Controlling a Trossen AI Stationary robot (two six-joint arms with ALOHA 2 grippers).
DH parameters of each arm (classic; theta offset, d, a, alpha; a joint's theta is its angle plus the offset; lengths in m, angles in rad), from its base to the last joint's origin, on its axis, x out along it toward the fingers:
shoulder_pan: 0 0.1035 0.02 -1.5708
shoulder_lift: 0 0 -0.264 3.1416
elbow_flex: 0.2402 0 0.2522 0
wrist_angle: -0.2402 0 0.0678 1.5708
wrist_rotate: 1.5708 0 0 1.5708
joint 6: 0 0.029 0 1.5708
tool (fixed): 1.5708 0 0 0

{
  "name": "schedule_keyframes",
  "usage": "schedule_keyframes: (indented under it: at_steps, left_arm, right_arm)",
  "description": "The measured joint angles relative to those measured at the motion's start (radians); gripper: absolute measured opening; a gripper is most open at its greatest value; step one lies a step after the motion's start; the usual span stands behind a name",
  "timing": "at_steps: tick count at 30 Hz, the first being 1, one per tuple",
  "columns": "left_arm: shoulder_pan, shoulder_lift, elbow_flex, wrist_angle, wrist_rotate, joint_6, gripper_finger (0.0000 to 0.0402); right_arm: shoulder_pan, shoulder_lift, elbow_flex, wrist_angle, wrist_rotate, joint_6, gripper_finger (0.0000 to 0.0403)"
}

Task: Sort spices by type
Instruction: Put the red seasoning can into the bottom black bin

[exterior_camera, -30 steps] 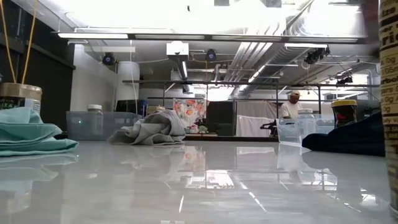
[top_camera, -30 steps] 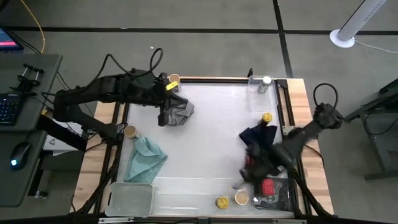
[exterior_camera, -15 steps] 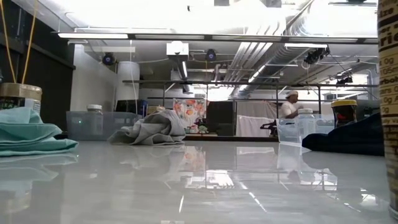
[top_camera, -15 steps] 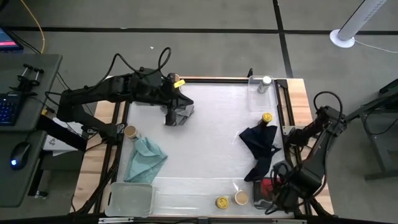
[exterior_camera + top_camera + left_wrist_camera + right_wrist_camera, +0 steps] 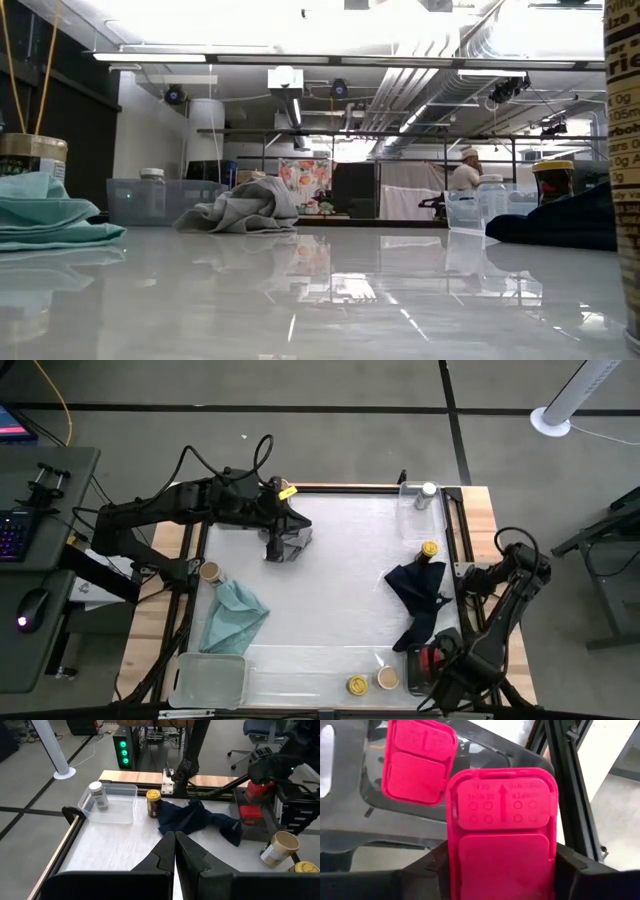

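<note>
The right gripper (image 5: 502,870) hangs over the tray at the near right corner of the table (image 5: 340,580), its fingers pinched on a red tin (image 5: 502,827) whose flat lid fills the right wrist view; a second red tin (image 5: 420,762) already lies in the dark tray (image 5: 350,822) just beyond it. The tin looks like a stiff, light box with smooth plastic faces, so a hold across its two broad sides, low on the body and clear of the hinged lid, seems the safest; squeezed near the lid, it would likely slip or pop open. The left gripper (image 5: 175,851) waits at the far left beside the grey cloth (image 5: 290,540), fingers pressed together on nothing. The round jars are scattered: a tan-lidded jar (image 5: 388,678) and a yellow-lidded jar (image 5: 357,685) at the near edge, another yellow-lidded one (image 5: 153,803) by the navy cloth (image 5: 420,595), a white-lidded jar (image 5: 98,795) in the clear tray (image 5: 112,810) at the far right.
</note>
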Motion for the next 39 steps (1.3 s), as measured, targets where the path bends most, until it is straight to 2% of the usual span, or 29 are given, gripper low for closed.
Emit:
schedule_keyframes:
  at_steps: [5, 13, 22, 35, 39]
  left_arm:
    - [0.0, 0.0, 0.0, 0.0, 0.0, 0.0, 0.0]
    - [0.0, 0.0, 0.0, -0.004, 0.0, 0.0, 0.0]
    - [0.0, 0.0, 0.0, -0.021, 0.0, 0.0, 0.0]
    - [0.0, 0.0, 0.0, -0.046, 0.0, 0.0, 0.0]
    - [0.0, 0.0, 0.0, -0.045, -0.001, 0.001, 0.0]
  right_arm:
    - [-0.007, 0.035, 0.0, 0.0, 0.001, 0.001, 0.02]
    - [-0.044, 0.06, 0.0, 0.008, 0.1, 0.0, 0.02]
    - [-0.086, 0.06, 0.0, 0.021, 0.136, -0.049, 0.02]
    - [-0.036, 0.061, 0.0, 0.004, 0.169, 0.073, 0.02]
    - [-0.033, 0.061, -0.048, 0.056, 0.17, 0.072, 0.02]
